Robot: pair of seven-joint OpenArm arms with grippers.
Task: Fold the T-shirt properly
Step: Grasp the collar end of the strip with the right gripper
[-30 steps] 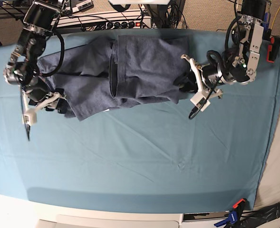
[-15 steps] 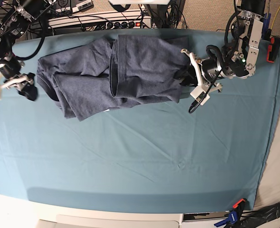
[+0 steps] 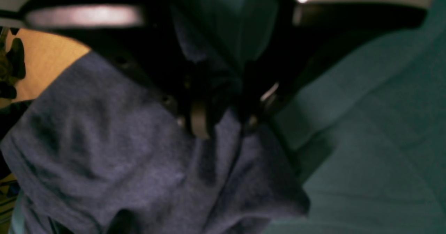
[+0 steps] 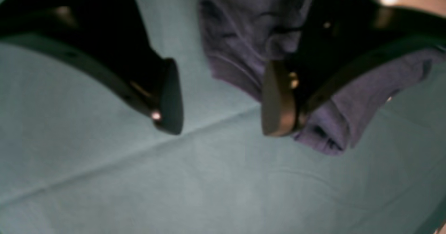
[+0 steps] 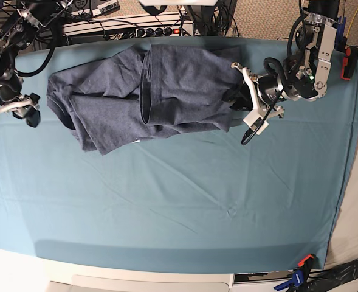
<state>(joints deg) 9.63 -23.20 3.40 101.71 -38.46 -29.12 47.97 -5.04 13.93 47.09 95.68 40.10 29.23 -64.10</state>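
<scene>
The blue-grey T-shirt (image 5: 166, 91) lies crumpled and partly folded over itself at the back middle of the teal cloth (image 5: 179, 201); no lettering shows. My left gripper (image 5: 234, 100) is at the shirt's right edge. In the left wrist view it (image 3: 217, 122) is shut, pinching a bunch of shirt fabric (image 3: 122, 164). My right gripper (image 5: 11, 111) is off the shirt's left end, over bare cloth. In the right wrist view it (image 4: 223, 112) is open and empty, with the shirt's edge (image 4: 244, 35) just beyond the fingers (image 4: 170, 98).
A power strip and cables (image 5: 136, 27) run along the table's back edge. Blue and orange clamps (image 5: 297, 275) sit at the front right corner. The cloth's right edge (image 5: 349, 152) drops off beside a white surface.
My right gripper has left the shirt's left part and swung out left and up, open. My left gripper has stayed shut on the right edge, shifting slightly back.
</scene>
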